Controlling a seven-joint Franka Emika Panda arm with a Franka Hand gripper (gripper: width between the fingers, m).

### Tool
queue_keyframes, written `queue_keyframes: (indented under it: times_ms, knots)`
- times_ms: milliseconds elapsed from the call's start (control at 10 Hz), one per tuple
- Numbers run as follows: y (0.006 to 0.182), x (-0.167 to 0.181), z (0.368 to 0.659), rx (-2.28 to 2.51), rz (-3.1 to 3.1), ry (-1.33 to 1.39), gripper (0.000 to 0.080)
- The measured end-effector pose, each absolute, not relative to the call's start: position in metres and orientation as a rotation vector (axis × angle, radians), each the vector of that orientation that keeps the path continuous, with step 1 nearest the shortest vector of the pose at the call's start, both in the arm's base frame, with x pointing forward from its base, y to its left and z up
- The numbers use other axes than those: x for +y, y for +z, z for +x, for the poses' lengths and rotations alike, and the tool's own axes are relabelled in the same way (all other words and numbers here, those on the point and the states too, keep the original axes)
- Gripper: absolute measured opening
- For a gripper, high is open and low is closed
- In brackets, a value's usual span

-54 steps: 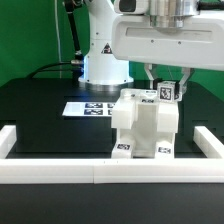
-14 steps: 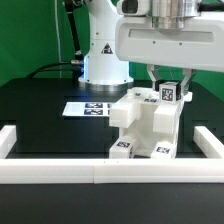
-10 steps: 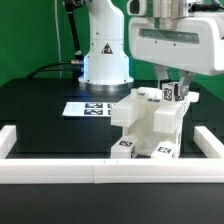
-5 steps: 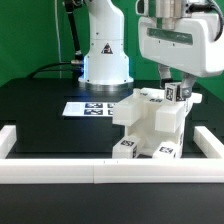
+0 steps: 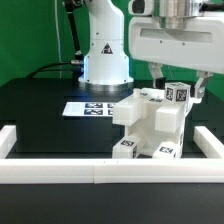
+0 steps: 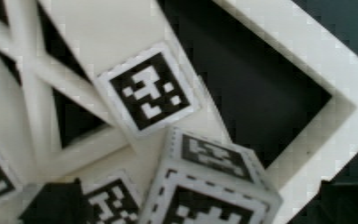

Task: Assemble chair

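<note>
A: Work surface?
B: Black table (image 5: pixel 40 125), white border rail (image 5: pixel 60 172) at its front, marker board (image 5: pixel 88 107) flat (green backdrop (image 5: pixel 25 40) behind).
A: Chair? Gripper?
B: Chair (image 5: pixel 148 128) stands just behind the rail. Gripper (image 5: pixel 180 86) is released, its fingers spread either side of the top post.

You're looking at a robotics lab test cell.
Your white robot arm (image 5: pixel 103 55) stands on a black bench (image 5: pixel 40 110) in front of a green curtain (image 5: pixel 25 40). A low white rail (image 5: pixel 60 173) fences the bench edge, the marker board (image 5: pixel 90 107) lies flat on the bench, and square black-and-white tags (image 5: pixel 178 93) sit on the white chair (image 5: pixel 150 130) parts.
</note>
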State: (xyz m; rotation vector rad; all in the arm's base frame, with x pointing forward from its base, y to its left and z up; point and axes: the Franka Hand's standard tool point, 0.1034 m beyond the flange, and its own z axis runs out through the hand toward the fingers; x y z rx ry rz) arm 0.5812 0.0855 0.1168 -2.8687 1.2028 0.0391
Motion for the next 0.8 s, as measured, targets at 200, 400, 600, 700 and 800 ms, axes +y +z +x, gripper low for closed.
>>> queue_keyframes:
  times_ms: [200, 400, 600, 700, 800]
  knots:
    - [0.1168, 0.0847, 0.5818, 0.940, -2.962, 0.030, 0.0649]
    - [0.1166, 0.0870, 0.5812, 0.688, -3.030, 0.026, 0.0649]
    - [0.1166, 0.0865, 0.5813, 0.490, -3.067, 0.023, 0.0649]
    - [0.1166, 0.0864, 0.5813, 0.330, -3.088, 0.020, 0.0649]
    - [0.1165, 0.0863, 0.5813, 0.282, -3.092, 0.019, 0.0649]
